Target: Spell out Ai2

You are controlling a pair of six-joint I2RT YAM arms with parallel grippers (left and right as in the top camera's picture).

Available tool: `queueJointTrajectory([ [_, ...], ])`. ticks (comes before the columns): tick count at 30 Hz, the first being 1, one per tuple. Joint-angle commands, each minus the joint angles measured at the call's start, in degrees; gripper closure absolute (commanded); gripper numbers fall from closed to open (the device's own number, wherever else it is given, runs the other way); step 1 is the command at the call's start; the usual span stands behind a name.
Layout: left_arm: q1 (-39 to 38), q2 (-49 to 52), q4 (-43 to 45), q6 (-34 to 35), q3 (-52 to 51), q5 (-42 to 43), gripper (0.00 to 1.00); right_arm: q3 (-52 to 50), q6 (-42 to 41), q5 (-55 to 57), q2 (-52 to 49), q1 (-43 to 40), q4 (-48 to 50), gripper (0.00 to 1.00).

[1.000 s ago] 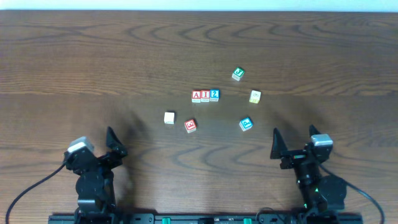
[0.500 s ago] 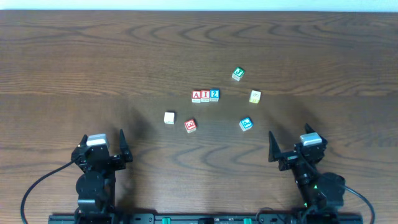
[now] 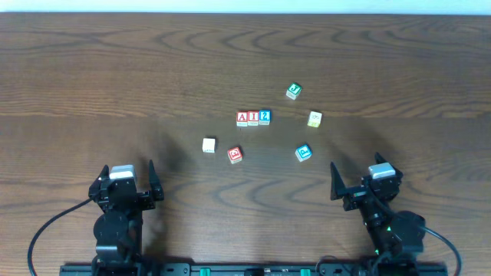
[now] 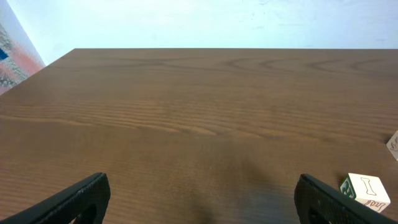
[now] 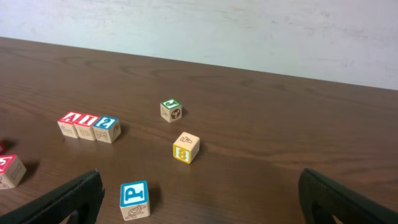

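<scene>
**Ai2 row laid out, both claws spread and empty**

The overhead view alone shows everything at once. The row (image 3: 253, 117) sits near the table (image 3: 115, 69) centre, with A (image 3: 242, 117), I (image 3: 253, 117) and 2 (image 3: 265, 116) touching side by side. From the row, a green block (image 3: 293, 91) lies at 2 o'clock, a yellow block (image 3: 314, 119) at 3, a blue block (image 3: 304, 152) at 4, a red block (image 3: 235, 154) at 7 and a white block (image 3: 209, 145) at 8, all apart from each other.

The right wrist view adds what the overhead is too small to tell: the blue block's top reads P. It also shows the row at its 9 o'clock and the red block cut by the left edge, but only a sliver of the white block.

The left wrist view sees mostly bare wood. The white block is at its 4 o'clock, with a sliver of another block at the right edge; which one cannot be told.

The left claw (image 3: 127, 175) sits at the table's 7 o'clock, fingers wide apart, holding and touching nothing. The right claw (image 3: 357, 170) sits at 5 o'clock, equally spread and empty, with the blue block nearest it but well clear of its fingers.
</scene>
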State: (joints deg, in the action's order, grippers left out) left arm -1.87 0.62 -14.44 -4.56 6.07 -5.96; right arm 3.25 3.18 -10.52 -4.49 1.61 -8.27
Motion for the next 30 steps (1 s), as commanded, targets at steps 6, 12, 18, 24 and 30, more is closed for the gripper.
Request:
queueJointTrajectory([
  [6,0.37,-0.37,-0.59,-0.81,-1.42,1.11,0.05,-0.79,0.74,-0.39,1.29,-0.5,-0.04,0.01],
  [12,0.74,-0.39,-0.59,-0.79,-1.42,1.14,0.05,-0.79,0.74,-0.39,4.17,-0.57,0.04,0.01],
  [18,4.81,-0.42,-0.57,-0.81,-1.42,1.11,0.05,-0.79,0.74,-0.42,4.2,-1.68,0.11,0.01],
  [24,4.81,-0.44,-0.57,-0.81,-1.42,1.11,0.05,-0.79,0.74,-0.42,4.2,-3.04,0.11,0.01],
  [30,4.81,-0.42,-0.59,-0.79,-1.42,1.11,0.05,-0.79,0.74,-0.42,4.17,-3.06,0.09,0.01],
])
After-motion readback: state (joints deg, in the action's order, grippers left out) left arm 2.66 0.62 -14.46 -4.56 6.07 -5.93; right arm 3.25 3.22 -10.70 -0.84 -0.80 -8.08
